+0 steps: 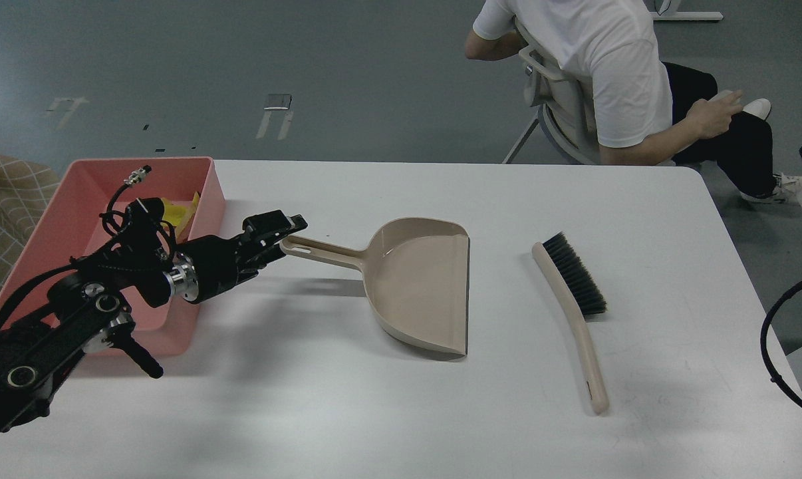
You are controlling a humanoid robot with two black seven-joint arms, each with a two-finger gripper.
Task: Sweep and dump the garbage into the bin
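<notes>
On the white table (441, 412), before grey floor (241, 60), the left end effector (282, 234) is open at the end of the dustpan (417, 283) handle.

Grey smooth floor (241, 60) with pale tape marks and a small metal plate (278, 101). White table (481, 412) with rounded corners filling the lower view. Person in white T-shirt (600, 60) seated on grey chair (560, 120) behind the far edge. Beige checked fabric (5, 193) at left. Even, soft light.

White table (348, 412), pink bin (211, 193), beige dustpan (417, 286), brush (574, 306)
</notes>
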